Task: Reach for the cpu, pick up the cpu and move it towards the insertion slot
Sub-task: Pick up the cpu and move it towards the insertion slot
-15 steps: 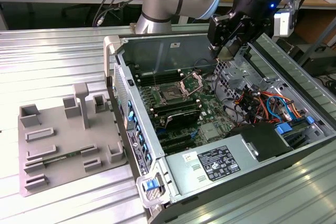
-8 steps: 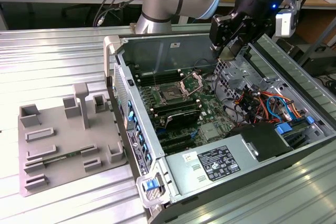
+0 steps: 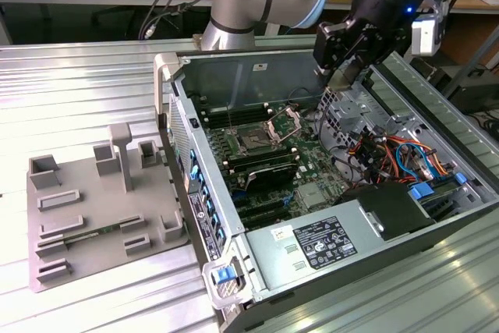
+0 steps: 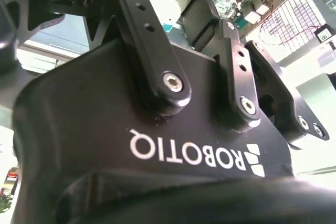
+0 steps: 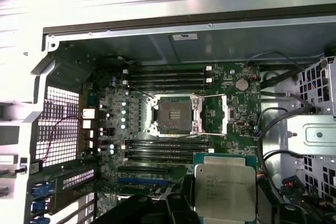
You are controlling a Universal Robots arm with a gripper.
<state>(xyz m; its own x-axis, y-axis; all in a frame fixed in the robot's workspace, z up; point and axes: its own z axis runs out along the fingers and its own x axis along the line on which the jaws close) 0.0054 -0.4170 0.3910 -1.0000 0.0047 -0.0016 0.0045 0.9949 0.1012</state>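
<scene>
In the exterior view, your gripper (image 3: 345, 76) hangs over the open computer case (image 3: 437, 216), near its back wall and toward the exterior view's right. Something pale and flat sits at its tip, which I take to be the chip. The socket (image 3: 256, 139) lies on the green board (image 3: 308, 169) below and toward the exterior view's left of the gripper, its metal bracket swung up and its dark centre bare. The grey parts tray (image 3: 86, 208) rests on the metal table (image 3: 70, 76) outside the case, well apart from the arm.

In the second wrist view, you look along the black gripper body and its linked fingers (image 4: 152, 51). A dark pad sits between 2 of the links, with the board far beyond. From this angle I cannot tell how wide the fingers stand.

In the first wrist view, the chip (image 5: 226, 188) fills the near field, its silver top facing the camera, with dark gripper parts just beside its edge. It looks carried well above the board, so I judge that the fingers are closed on it, though the contact itself is hidden. The socket (image 5: 175, 118) sits open between 2 banks of long black memory slots (image 5: 168, 77).

By my reading, the reach and pickup are done. The chip is not yet over the socket, so part of the carry is left.
</scene>
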